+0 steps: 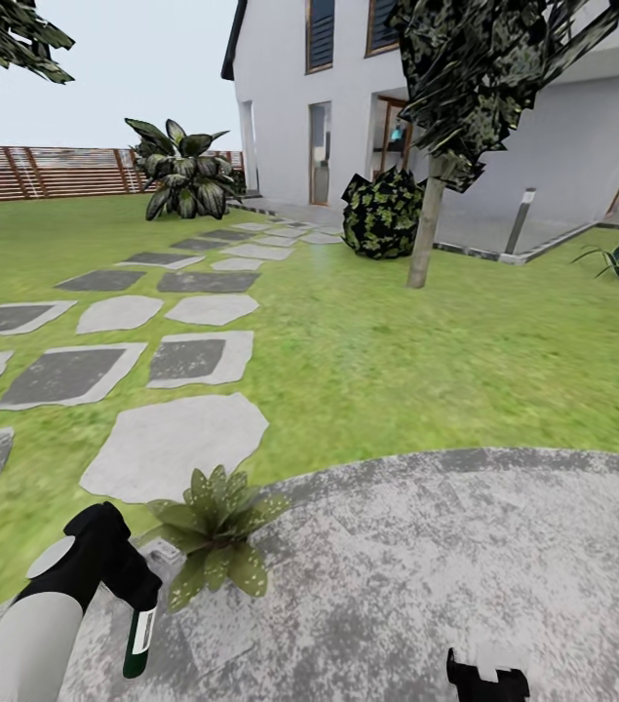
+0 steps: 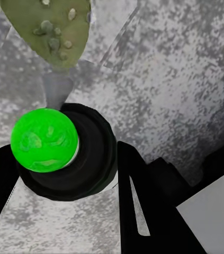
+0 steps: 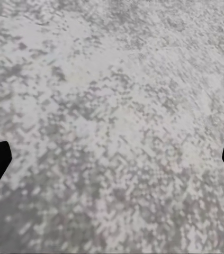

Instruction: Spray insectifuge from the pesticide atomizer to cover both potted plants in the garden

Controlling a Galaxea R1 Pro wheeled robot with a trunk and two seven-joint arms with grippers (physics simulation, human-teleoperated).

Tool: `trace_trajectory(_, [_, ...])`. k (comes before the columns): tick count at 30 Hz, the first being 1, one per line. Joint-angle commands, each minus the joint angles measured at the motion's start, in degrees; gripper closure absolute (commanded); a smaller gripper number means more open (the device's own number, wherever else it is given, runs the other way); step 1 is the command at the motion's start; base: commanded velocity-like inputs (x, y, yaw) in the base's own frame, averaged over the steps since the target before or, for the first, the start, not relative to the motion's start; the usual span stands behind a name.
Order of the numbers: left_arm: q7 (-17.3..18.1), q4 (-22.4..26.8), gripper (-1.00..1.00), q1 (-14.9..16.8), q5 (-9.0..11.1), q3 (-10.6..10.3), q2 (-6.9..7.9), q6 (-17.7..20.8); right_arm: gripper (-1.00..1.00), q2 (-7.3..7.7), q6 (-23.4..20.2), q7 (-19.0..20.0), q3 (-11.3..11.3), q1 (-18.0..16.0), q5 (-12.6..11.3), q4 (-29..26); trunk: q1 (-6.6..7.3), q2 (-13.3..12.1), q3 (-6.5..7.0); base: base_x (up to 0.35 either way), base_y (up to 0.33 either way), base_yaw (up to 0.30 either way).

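Observation:
My left gripper is shut on the pesticide atomizer, a dark-green bottle with a white label that hangs down from the black fingers over the grey paving. In the left wrist view the atomizer shows end-on as a bright green disc in a black ring, between the fingers of the left gripper. One potted plant, a low rosette of spotted green leaves, stands just right of that gripper at the paving's edge; one leaf lies just beyond the bottle. My right gripper hangs open over bare paving.
The round grey paving of the garden spreads ahead and right. Stepping stones run across the lawn toward a white house. A thin tree trunk, a dark bush, a large leafy plant and a slat fence stand farther off.

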State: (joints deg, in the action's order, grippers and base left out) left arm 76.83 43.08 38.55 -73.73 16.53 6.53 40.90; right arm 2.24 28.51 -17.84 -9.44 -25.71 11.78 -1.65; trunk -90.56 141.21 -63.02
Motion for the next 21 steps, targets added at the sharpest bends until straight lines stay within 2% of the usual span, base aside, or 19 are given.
trace_trajectory(1, [0.5,0.1,1.0,0.0,-0.4,0.2,-0.03,0.6,-1.0,0.01,0.1,-0.2,-0.4,0.0,0.6,0.1,-0.01,0.0,-0.05,0.233,-0.184,0.0])
trace_trajectory(8, [0.5,0.1,1.0,0.0,-0.4,0.2,-0.02,0.6,-1.0,-0.04,0.1,-0.2,-0.4,0.0,0.6,0.1,-0.01,0.0,-0.05,0.037,-0.029,0.178])
trace_trajectory(21, [0.6,0.1,1.0,0.0,-0.4,0.2,-0.03,0.6,-1.0,-0.04,0.1,-0.2,-0.4,0.0,0.6,0.1,-0.01,0.0,-0.05,0.067,-0.05,0.019])
